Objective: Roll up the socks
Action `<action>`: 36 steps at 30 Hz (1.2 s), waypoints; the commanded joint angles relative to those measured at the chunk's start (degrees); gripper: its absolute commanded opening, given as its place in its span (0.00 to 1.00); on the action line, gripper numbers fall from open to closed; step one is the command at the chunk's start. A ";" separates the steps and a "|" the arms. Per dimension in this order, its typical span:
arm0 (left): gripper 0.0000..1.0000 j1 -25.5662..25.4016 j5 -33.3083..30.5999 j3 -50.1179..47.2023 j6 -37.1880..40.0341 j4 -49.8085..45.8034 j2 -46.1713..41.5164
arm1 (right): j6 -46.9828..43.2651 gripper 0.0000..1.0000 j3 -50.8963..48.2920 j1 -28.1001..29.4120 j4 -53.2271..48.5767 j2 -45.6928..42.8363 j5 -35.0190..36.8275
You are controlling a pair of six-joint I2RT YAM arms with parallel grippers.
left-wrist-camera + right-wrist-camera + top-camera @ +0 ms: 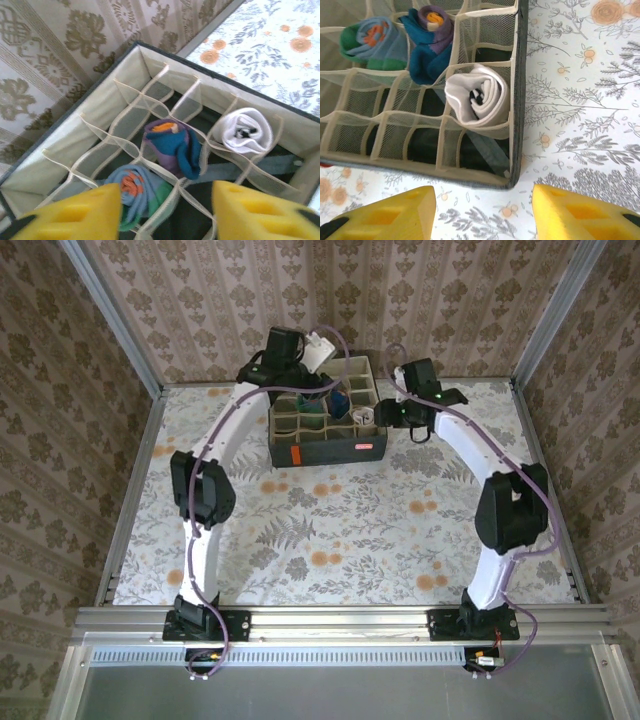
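Yellow fingers (75,215) of the left tool (167,212) framed the bottom of the left wrist view. They stood apart with nothing between them, so the tool was open, and it hung above the grey fabric box (75,117). Below, three rolled socks sat in the box's mesh cells.

The grey-blue striped sock (135,190) lay just beside the left finger, with orange at the heart of its roll and green along its edge. At 1 o'clock from it, the purple sock (172,145) stood in a neighbouring cell. A scrap of orange showed at its top, and its blue toe drooped over the divider toward 5 o'clock. At 2 o'clock from the purple one, the white sock (247,131) filled a cell against the box's wall, with black stripes showing in the middle of its coil.

The right tool (482,210) was open too, its yellow fingers spread over the flowered desk (580,100) and gripping nothing. The box's corner lay at 12 o'clock from them.

From the top camera, the box sat toward 12 o'clock on the desk. The left tool was over the box's 11 o'clock corner, and the right tool was just beside its 3 o'clock wall.
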 commanded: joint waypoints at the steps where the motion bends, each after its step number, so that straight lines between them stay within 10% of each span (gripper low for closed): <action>1: 0.37 0.31 5.32 -3.34 -2.20 1.94 -1.70 | 1.00 0.55 -3.41 -0.11 -0.64 -1.94 1.25; 9: 0.11 0.05 9.41 1.29 -7.82 2.40 7.09 | 4.24 0.56 -3.18 -0.46 -0.31 2.88 -2.00; 21: 0.00 -0.37 9.65 23.72 -9.74 -2.90 27.62 | 6.24 0.56 1.83 -1.82 1.49 13.20 -4.99; 36: 0.00 0.31 5.10 22.32 -12.47 0.53 31.81 | 6.20 0.50 2.72 -2.32 3.49 17.87 -6.27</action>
